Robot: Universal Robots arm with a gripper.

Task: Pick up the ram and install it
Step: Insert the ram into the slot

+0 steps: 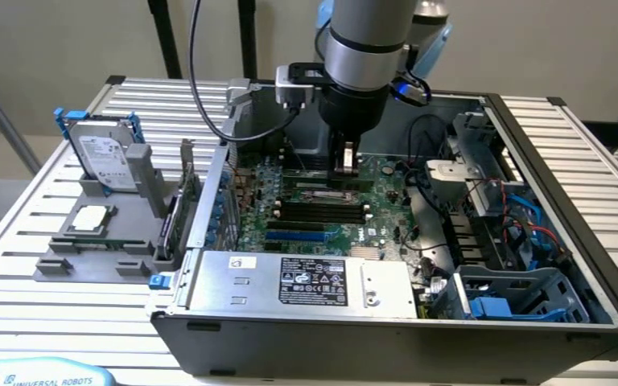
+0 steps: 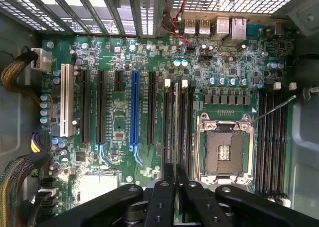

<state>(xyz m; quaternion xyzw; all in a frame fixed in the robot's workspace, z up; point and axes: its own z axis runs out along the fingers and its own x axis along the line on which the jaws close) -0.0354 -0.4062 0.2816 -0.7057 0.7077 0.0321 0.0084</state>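
My one gripper [image 1: 346, 167] hangs over one motherboard [image 2: 124, 122].

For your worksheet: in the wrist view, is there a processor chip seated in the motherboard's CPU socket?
No. The CPU socket lies open, its bare contacts showing inside the metal frame.

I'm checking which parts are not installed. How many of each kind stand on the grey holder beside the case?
hard drive: 1
processor chip: 1
card with metal bracket: 1
RAM stick: 1
Total: 4
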